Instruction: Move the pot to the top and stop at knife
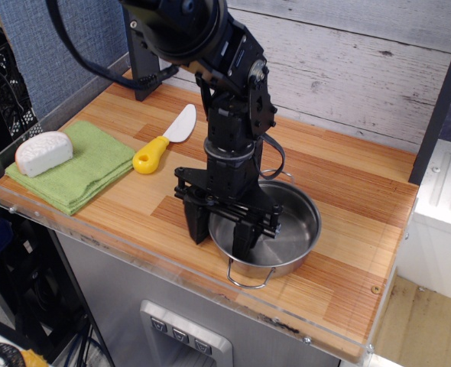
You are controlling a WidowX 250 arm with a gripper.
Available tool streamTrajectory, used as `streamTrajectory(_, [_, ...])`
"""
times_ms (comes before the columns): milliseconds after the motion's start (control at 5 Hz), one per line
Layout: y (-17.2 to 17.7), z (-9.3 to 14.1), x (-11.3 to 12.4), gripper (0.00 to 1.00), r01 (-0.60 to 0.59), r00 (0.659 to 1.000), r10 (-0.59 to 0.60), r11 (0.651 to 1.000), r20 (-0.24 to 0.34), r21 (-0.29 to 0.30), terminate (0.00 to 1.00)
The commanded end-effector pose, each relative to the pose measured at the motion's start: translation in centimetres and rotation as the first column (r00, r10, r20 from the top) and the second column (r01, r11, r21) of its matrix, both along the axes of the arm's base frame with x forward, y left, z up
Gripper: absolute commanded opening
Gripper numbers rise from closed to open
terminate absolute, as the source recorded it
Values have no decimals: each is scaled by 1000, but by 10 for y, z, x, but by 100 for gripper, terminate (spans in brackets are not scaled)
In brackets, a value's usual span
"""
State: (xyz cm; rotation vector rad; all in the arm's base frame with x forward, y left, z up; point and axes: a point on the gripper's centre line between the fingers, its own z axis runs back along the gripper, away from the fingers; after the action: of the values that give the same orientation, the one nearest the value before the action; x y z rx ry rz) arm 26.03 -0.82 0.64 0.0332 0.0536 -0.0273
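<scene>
The shiny steel pot (288,223) sits near the front edge of the wooden counter (355,199), right of centre, with one wire handle pointing to the front. My gripper (221,233) points down over the pot's left rim. One finger is outside the wall and the other is inside the pot. The jaws stand apart and look open around the rim. The knife (158,147), with a yellow handle and white blade, lies on the counter up and to the left of the pot, apart from it. My arm hides the pot's far left rim.
A green cloth (88,172) lies at the counter's left end with a white cheese wedge (43,153) on it. A black post (141,69) stands at the back left. A plank wall runs behind the counter. A clear lip lines the front edge (134,252).
</scene>
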Motion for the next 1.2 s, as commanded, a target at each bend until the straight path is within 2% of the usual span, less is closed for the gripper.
streamTrajectory(0, [0,31,4,0,46,996,-46,999,74,-2,0])
streamTrajectory(200, [-8,59,16,0,123,979,-131,991,158,61,0])
streamTrajectory(400, [-15,83,41,0,173,955,-186,982,231,76,0])
streamTrajectory(600, [-9,98,64,0,156,952,-171,984,253,81,0])
streamTrajectory(800, [28,99,76,0,82,962,-111,989,251,120,0])
streamTrajectory(1000, [65,86,82,0,16,975,-52,986,216,165,0])
